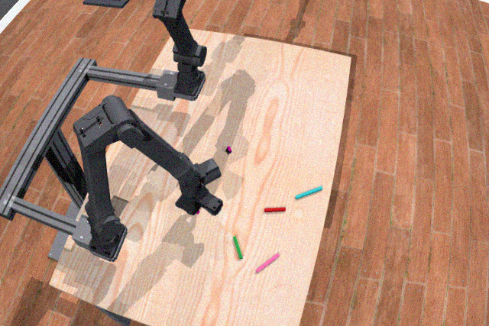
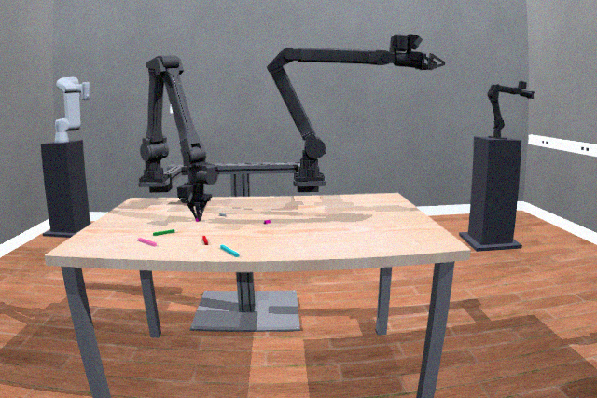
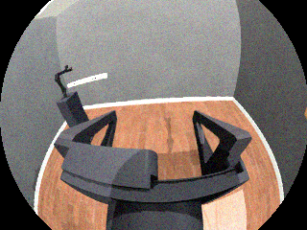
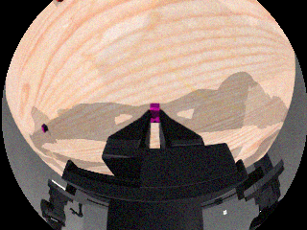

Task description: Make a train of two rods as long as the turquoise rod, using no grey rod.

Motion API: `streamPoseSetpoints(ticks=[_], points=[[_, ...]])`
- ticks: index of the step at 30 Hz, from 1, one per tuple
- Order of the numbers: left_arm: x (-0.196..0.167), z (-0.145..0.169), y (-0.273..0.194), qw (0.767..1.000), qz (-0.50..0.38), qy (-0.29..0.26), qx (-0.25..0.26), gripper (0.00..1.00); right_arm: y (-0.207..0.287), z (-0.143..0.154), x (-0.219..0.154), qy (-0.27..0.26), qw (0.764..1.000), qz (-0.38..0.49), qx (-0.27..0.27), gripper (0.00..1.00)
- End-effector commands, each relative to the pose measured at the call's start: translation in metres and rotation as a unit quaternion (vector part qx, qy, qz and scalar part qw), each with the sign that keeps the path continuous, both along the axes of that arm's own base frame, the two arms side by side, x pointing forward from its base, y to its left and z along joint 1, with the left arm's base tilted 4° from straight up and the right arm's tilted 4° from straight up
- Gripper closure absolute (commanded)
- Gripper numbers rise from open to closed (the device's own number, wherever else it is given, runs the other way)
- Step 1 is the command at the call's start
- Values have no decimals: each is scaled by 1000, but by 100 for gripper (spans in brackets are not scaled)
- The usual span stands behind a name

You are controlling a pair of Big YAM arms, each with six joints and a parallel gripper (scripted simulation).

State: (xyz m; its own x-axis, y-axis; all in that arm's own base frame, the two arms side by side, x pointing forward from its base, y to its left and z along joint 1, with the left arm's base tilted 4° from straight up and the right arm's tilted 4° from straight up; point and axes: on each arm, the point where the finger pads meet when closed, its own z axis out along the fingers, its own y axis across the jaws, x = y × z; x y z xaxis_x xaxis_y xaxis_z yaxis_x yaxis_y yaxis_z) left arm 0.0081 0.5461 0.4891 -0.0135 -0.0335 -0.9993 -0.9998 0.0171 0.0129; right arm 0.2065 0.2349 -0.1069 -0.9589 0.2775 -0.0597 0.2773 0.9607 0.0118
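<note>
In the exterior view, four rods [image 1: 238, 247] [image 2: 163, 232] [image 4: 59, 0] lie apart on the table [image 1: 308, 117] [image 2: 337, 246] [image 3: 225, 213] [image 4: 192, 57], before another rod [image 1: 228, 150] [image 2: 267, 221] [image 4: 44, 127].

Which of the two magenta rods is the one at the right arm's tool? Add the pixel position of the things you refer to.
The magenta rod [image 2: 197, 220] [image 4: 154, 111] between the right tool's fingertips; the other lies apart, nearer the left arm's base.

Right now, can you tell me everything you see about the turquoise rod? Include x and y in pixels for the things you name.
The turquoise rod [image 1: 309, 192] [image 2: 229, 250] is a slim, straight stick, the same colour all along. It looks whole, with no extra parts. I can't tell what it's made of. It lies flat and slantwise on the pale wooden table [image 1: 312, 117] [image 2: 337, 241], near an edge. The red rod [image 1: 274, 209] [image 2: 205, 240] is close by, but only the table touches it.
</note>
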Motion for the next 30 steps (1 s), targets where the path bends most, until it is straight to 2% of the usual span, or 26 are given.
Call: streamPoseSetpoints(ticks=[1,5,10,20,27,30], points=[[-3,16,-4,1000,4,-7,21,0,0,-5,-2,-2,1000,8,-2,96],[-3,16,-4,1000,4,-7,21,0,-1,-4,-3,0,1000,8,-5,96],[-3,16,-4,1000,4,-7,21,0,6,19,-1,-8,1000,6,5,96],[-3,16,-4,1000,4,-7,21,0,22,99,7,-20,1000,2,21,96],[-3,16,-4,1000,4,-7,21,0,22,117,6,-21,1000,3,22,96],[-3,16,-4,1000,4,-7,21,0,16,106,1,-9,1000,4,7,96]])
